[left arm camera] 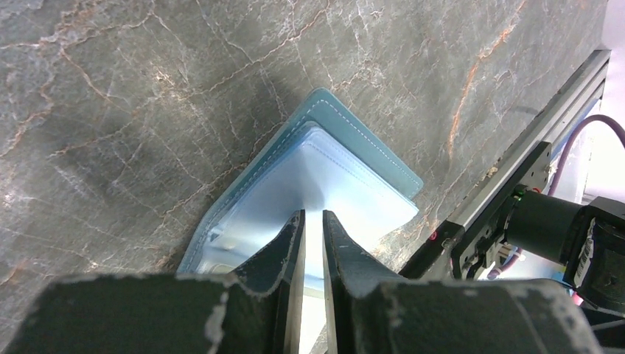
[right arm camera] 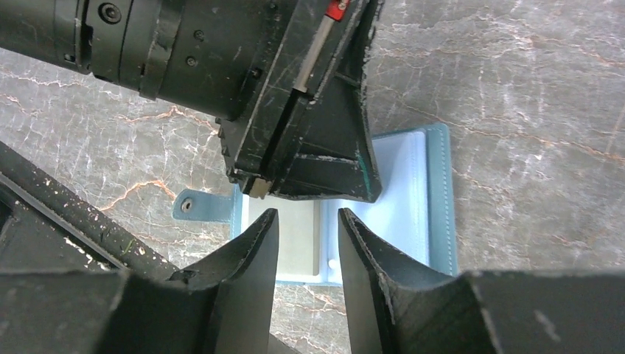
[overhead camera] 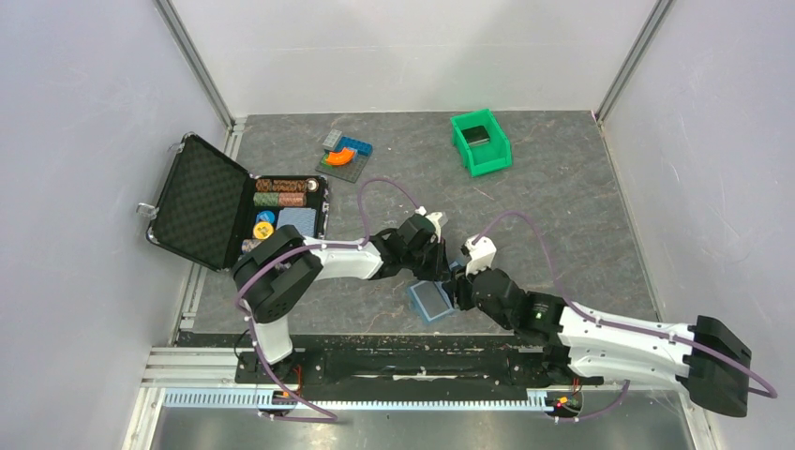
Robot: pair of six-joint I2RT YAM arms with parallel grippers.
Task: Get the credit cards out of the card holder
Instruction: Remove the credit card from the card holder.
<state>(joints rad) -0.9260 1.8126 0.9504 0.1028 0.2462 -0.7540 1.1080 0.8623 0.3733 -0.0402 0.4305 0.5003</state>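
Leaning inward, left pincer [left arm camera: 312,215] clamps card holder [left arm camera: 352,144] beside right pincer [right arm camera: 308,214].

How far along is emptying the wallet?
Done: the wallet lies open; what the dark thing in the green bin is, I cannot tell. In hand: the left pincer seems to pinch a wallet leaf, and the right pincer stands open over a card in its slot. Left: pulling it out.

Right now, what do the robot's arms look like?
Both the left arm and right arm have white shells with chunky black joints. A thin purple cable loops along each. The left gripper and right gripper have two scuffed black fingers.
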